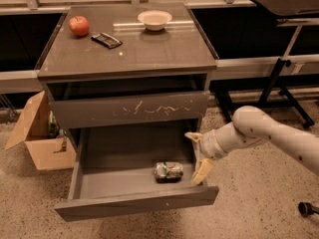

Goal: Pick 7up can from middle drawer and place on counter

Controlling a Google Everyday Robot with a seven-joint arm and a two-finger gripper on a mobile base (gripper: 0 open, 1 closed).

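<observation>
7up can (pixel 168 171) lies in middle drawer (pixel 134 203) beside the spread-fingered end effector (pixel 198 154).

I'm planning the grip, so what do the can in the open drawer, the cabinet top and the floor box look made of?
7up can: probably thin metal, shiny silver-green skin. Counter: glossy grey-brown, perhaps laminate or glass-covered; it mirrors light streaks. Box: matte brown cardboard, flaps open. The gripper, open, hangs at the right side of the middle drawer, beside the can.
</observation>
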